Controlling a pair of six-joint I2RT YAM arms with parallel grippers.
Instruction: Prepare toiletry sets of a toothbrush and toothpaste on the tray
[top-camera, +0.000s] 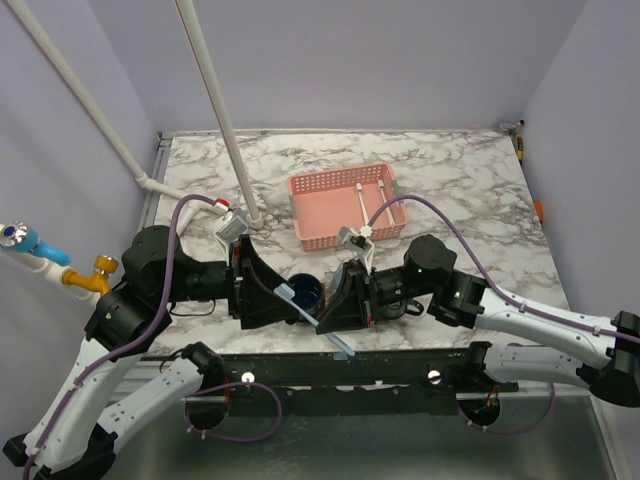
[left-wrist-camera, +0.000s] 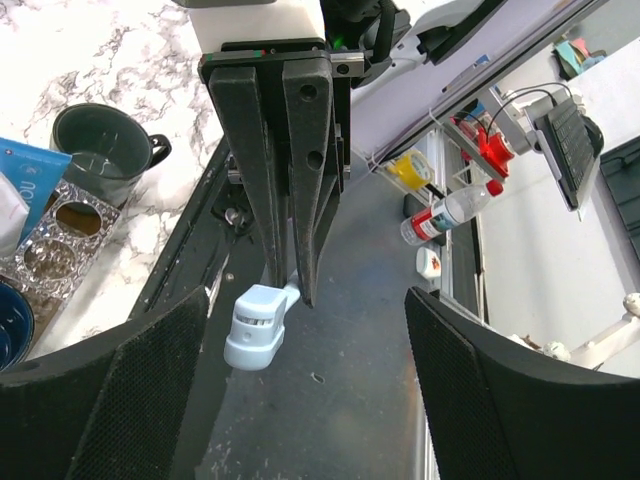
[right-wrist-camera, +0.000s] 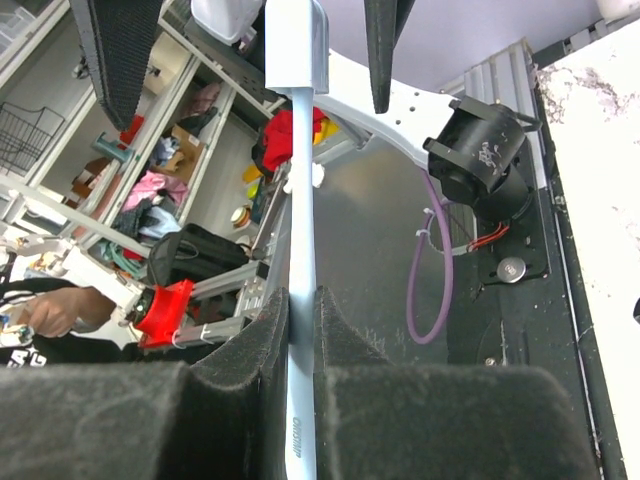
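Right gripper (right-wrist-camera: 300, 300): jaws pinched tight on the handle of a light blue toothbrush (right-wrist-camera: 298, 170), which runs straight out past the fingertips. Left gripper (left-wrist-camera: 303, 300): jaws spread wide, pads either side of the brush head (left-wrist-camera: 256, 328), touching nothing that I can see. I read both grippers nose to nose over the front edge of the table (top-camera: 470, 180), just beside a dark cup (top-camera: 306, 292). Further back, the pink basket (top-camera: 345, 236) holds two more toothbrushes (top-camera: 360, 203)
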